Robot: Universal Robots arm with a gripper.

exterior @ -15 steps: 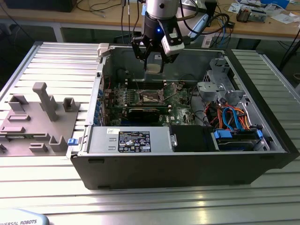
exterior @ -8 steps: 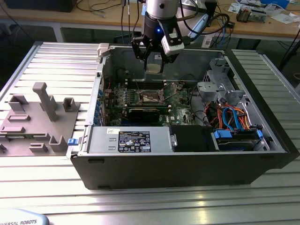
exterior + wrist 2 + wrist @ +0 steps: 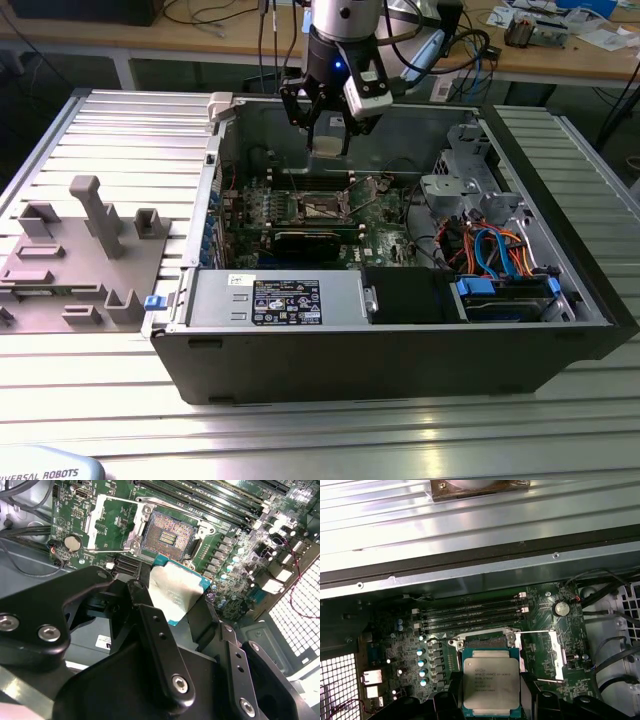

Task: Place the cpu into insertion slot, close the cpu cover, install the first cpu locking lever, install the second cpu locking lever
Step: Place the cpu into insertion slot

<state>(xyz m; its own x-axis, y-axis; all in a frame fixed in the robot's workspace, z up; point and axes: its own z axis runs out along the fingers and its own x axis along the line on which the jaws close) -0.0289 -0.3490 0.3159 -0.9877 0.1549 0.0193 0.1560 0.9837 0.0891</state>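
**CPU Held Above the Open Socket**

**Exterior view.** The gripper [image 3: 328, 138] hangs over the rear part of an open computer case [image 3: 400, 350], which lies on a ribbed metal table [image 3: 320, 440]. The cpu [image 3: 327, 146] is clamped between the fingertips, clear of the green motherboard [image 3: 385, 225] below it. The insertion slot [image 3: 318, 208] sits on the board beneath the gripper. A grey fixture [image 3: 90, 250] stands on the table at the exterior view's left, close beside the case.

**Second wrist view.** The black fingers [image 3: 141, 596] are closed on opposite edges of the cpu [image 3: 175, 597], its dull silver top in plain sight. The chip is held in the air, near the insertion slot [image 3: 167, 532] but not in it; the socket contacts are exposed. The cpu cover [image 3: 107, 522] is swung open and lies just beside the slot. A coin cell [image 3: 73, 542] sits near the cover, and the long memory slots [image 3: 215, 500] run along the slot's other side.

**First wrist view.** The cpu [image 3: 491, 682] partly hides the insertion slot [image 3: 485, 642]. The cpu cover [image 3: 540, 652] is open beside it.
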